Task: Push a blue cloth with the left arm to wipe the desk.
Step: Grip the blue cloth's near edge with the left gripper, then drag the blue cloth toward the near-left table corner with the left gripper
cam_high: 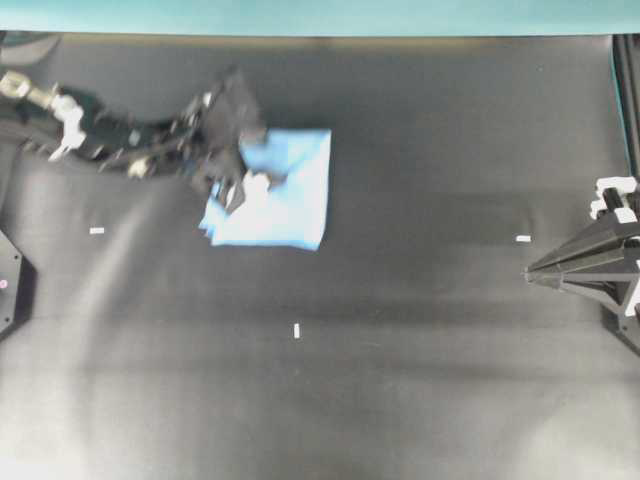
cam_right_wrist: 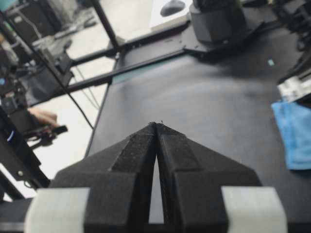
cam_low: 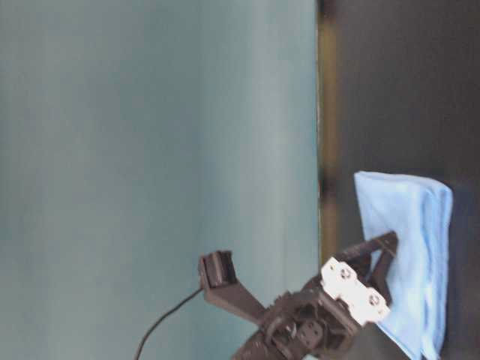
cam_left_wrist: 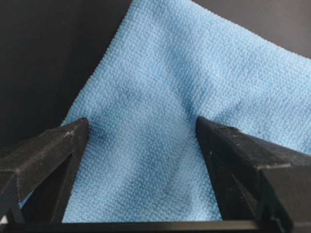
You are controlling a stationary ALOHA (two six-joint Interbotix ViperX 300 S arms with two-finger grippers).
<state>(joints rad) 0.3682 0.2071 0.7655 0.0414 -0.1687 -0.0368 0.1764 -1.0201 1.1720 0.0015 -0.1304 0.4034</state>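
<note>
The light-blue cloth (cam_high: 285,205) lies flat on the black desk (cam_high: 400,380), left of centre and toward the far side. The left arm (cam_high: 120,135) reaches in from the left, and my left gripper (cam_high: 243,186) sits on the cloth's near-left part. In the left wrist view that left gripper (cam_left_wrist: 141,127) stands open, its two black fingertips (cam_left_wrist: 63,141) set wide apart and pressed onto the cloth (cam_left_wrist: 165,73), which is faintly rumpled between them. My right gripper (cam_right_wrist: 156,124) is shut, empty, parked at the right edge (cam_high: 532,272), far from the cloth (cam_right_wrist: 294,138).
Small white tape marks (cam_high: 97,230) (cam_high: 297,331) (cam_high: 523,238) dot the desk. A teal edge strip (cam_high: 320,15) runs along the far side. A black arm mount (cam_high: 12,285) sits at the left edge. Frame bars and clutter lie beyond the desk (cam_right_wrist: 58,63).
</note>
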